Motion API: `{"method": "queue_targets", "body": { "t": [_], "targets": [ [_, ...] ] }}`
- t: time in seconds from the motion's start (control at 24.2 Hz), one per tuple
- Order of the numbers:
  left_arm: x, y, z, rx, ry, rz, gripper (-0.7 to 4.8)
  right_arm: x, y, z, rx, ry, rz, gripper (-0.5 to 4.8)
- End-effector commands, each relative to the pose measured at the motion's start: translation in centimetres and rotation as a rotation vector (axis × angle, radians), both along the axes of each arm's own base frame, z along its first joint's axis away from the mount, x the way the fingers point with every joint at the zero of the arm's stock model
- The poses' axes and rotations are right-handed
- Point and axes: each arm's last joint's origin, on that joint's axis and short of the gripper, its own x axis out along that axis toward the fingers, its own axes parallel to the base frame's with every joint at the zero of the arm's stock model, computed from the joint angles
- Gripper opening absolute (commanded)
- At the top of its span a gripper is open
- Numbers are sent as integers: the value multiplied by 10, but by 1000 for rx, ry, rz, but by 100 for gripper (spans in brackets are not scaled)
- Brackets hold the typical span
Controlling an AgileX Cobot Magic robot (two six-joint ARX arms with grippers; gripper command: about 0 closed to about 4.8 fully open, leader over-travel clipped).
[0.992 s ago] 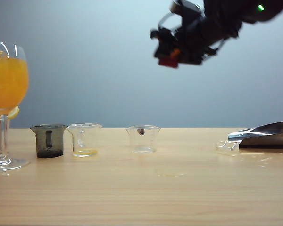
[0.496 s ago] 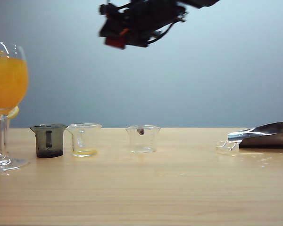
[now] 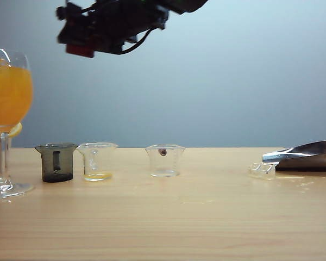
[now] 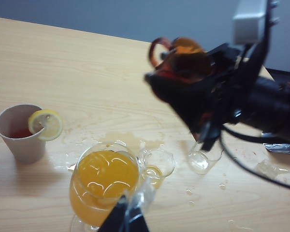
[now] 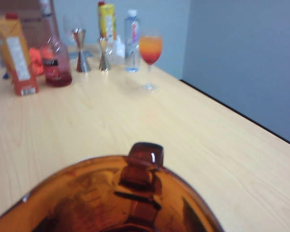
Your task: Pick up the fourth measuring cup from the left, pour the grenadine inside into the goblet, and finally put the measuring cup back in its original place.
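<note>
Moving right gripper (image 3: 79,46), measuring cup (image 4: 181,60) carried goblet-ward (image 3: 10,117).

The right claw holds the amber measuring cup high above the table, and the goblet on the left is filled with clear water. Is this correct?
Not quite. The right claw does hold the amber measuring cup high above the table, but the goblet holds orange juice, not water; the exterior view shows this.

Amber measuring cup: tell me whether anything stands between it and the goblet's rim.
Nothing visible does. The right gripper holds the amber measuring cup high in open air, right of the goblet.
</note>
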Motion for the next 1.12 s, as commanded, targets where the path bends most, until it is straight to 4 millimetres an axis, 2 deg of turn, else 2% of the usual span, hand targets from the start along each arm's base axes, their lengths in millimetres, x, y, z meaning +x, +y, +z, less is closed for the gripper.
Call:
{"method": "queue_targets", "body": {
  "t": [0.04,0.29,0.5,0.74,1.12],
  "targets": [
    [-1,0,0,9,2,-1,-5,-8,10,5,-8,-66,29,-6],
    [-2,1,-2,38,22,12,-5,-18,23,1,-58,-146,47,-6],
    [-1,2,-2,70,15,27,-5,-20,25,5,-85,-236,37,-6],
    [-1,2,-2,69,15,17,-5,-22,32,0,-102,-266,39,-6],
    [-3,2,-2,65,4,15,-5,-25,41,8,-96,-291,55,-6]
  ]
}}
